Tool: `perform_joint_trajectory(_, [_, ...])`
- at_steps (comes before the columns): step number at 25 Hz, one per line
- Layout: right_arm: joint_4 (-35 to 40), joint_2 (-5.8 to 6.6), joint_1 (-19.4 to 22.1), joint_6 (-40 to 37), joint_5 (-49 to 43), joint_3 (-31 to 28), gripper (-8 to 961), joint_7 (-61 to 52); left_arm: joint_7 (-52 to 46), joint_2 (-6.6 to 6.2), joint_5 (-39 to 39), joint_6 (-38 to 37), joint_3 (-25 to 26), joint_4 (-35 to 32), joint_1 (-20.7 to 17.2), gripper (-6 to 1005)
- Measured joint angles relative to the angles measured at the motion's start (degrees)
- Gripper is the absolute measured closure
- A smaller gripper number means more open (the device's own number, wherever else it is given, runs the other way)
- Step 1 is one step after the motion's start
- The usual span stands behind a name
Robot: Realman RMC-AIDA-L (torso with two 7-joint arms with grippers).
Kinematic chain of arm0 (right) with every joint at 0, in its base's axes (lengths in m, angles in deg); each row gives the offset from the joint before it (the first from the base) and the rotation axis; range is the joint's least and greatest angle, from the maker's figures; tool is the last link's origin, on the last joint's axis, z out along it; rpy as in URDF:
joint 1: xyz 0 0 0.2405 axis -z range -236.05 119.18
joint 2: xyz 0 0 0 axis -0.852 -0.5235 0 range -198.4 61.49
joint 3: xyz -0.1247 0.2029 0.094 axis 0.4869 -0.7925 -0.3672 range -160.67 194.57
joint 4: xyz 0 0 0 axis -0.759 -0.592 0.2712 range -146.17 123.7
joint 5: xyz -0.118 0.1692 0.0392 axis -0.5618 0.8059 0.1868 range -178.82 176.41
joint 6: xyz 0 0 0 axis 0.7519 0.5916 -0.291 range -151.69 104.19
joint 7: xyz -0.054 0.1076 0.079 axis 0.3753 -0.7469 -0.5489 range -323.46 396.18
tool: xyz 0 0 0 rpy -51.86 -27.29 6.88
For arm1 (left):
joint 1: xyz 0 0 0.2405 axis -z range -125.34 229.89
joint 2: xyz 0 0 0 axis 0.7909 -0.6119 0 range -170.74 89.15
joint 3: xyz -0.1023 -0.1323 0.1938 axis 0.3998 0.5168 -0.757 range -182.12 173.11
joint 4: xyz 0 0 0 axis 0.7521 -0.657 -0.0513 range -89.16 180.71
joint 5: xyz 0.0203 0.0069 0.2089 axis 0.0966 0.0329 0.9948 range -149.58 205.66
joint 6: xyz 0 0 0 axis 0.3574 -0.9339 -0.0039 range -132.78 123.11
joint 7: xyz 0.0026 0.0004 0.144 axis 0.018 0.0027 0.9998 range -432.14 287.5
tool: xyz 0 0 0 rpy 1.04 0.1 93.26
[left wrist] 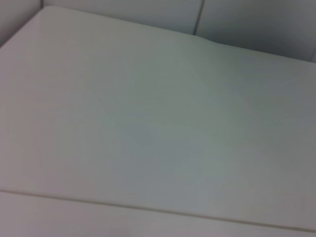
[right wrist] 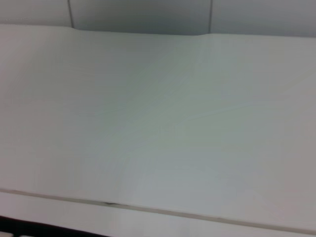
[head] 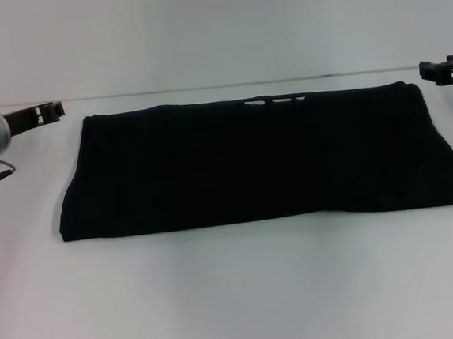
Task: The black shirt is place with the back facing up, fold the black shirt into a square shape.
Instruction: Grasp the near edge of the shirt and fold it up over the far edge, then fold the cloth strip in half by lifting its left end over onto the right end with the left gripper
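Note:
The black shirt (head: 257, 160) lies flat on the white table (head: 237, 295) in the head view as a wide folded rectangle, its far edge near a seam in the table. My left gripper (head: 47, 111) hangs at the far left, just off the shirt's far left corner and apart from it. My right gripper (head: 444, 69) hangs at the far right edge of the view, beyond the shirt's far right corner. Neither touches the shirt. Both wrist views show mostly bare white table surface.
A seam in the table runs just behind the shirt, with more white table beyond it. A wide strip of bare white table lies in front of the shirt. A seam (left wrist: 148, 207) crosses the left wrist view and another seam (right wrist: 148, 210) crosses the right wrist view.

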Motion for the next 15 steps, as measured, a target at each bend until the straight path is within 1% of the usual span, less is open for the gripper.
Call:
perform_joint_trajectory(1, [0.06,0.36,0.16,-1.45,0.01,0.01,574,-0.88,-0.05,-0.04,-0.11,-0.32,0.06,-0.06,-0.17,753])
perform_joint_trajectory(3, [0.34,1.46,0.8,-5.71,-0.05,0.2,487,-3.29,-0.61,-0.37,-0.36,-3.43,0.1,-0.92,-0.81,673])
perform_joint_trajectory(4, [0.76,2.0,1.31,-8.88,-0.08,0.27,439,-4.64,-1.35,-0.59,-0.37,-6.49,0.06,-1.91,-1.43,632])
perform_joint_trajectory(6, [2.35,2.59,2.71,-14.86,-0.02,0.3,344,-6.64,-2.74,-0.97,-0.38,-12.54,-0.02,-3.89,-2.54,552])
perform_joint_trajectory(7, [3.66,2.81,3.6,-18.47,0.02,0.29,297,-7.77,-3.31,-1.16,-0.39,-17.07,-0.01,-5.46,-3.32,512])
perform_joint_trajectory(9, [6.59,2.97,5.28,-24.4,0.04,0.24,292,-9.63,-3.83,-1.4,-0.54,-24.99,0.06,-8.43,-4.75,273])
perform_joint_trajectory(10, [8.4,3.0,6.37,-27.79,0.04,0.14,290,-10.82,-3.92,-1.46,-0.76,-29.33,0.11,-9.91,-5.52,262])
perform_joint_trajectory(11, [9.87,3.0,7.31,-30.63,0.04,0.0,287,-11.75,-4.17,-1.48,-1.15,-35.31,0.11,-12.14,-6.8,251])
perform_joint_trajectory(15, [13.34,3.23,10.35,-39.14,0.0,-0.01,277,-14.94,-5.25,-1.48,-1.38,-43.62,0.11,-15.88,-9.55,207])
